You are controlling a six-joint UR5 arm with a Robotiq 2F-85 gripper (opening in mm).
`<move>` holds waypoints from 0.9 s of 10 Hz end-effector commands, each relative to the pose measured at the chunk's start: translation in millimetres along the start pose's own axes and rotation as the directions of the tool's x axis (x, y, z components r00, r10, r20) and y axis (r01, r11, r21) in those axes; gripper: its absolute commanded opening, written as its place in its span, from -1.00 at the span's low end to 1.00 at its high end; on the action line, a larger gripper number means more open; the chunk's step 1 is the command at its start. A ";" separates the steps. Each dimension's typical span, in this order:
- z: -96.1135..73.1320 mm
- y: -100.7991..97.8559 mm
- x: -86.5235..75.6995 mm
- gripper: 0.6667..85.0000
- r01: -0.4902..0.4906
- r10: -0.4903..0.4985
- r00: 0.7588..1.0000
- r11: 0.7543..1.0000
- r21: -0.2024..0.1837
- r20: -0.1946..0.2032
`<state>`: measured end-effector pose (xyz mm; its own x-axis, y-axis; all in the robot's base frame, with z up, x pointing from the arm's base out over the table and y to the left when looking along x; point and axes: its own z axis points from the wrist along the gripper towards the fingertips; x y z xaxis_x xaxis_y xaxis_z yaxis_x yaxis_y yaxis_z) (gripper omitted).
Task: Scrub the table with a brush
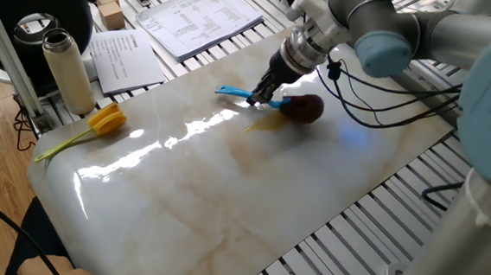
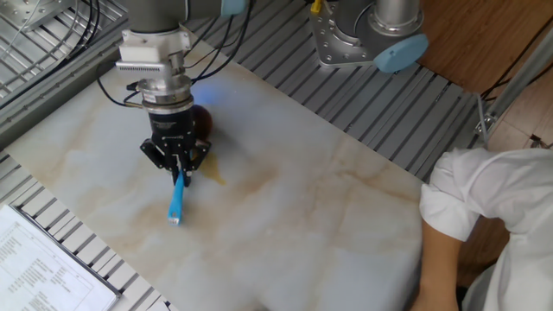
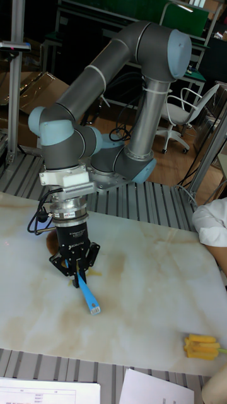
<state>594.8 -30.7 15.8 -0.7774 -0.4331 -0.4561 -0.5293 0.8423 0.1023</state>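
The brush has a thin bright-blue handle and a round brown fuzzy head resting on the glossy marble table. My gripper points down and is shut on the handle near the head. A small amber stain lies on the slab just beside the brush. In the tall fixed view the gripper body hides most of the head.
A yellow tulip lies at one end of the slab. Beyond that end stand a thermos, a black round object and printed papers. A person's white sleeve sits at the same end. Slatted metal frame surrounds the slab.
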 end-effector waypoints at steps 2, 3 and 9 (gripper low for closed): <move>-16.1 14.4 15.3 -0.93 -0.090 0.092 0.991 0.996 0.029 -0.100; -14.6 15.2 11.6 -0.32 -0.076 0.079 0.992 0.997 0.035 -0.096; -15.4 -4.7 11.2 0.64 0.020 -0.007 0.988 0.996 0.087 -0.153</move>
<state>580.6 -36.7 18.0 -0.8186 -0.4646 -0.3377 -0.5073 0.8606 0.0459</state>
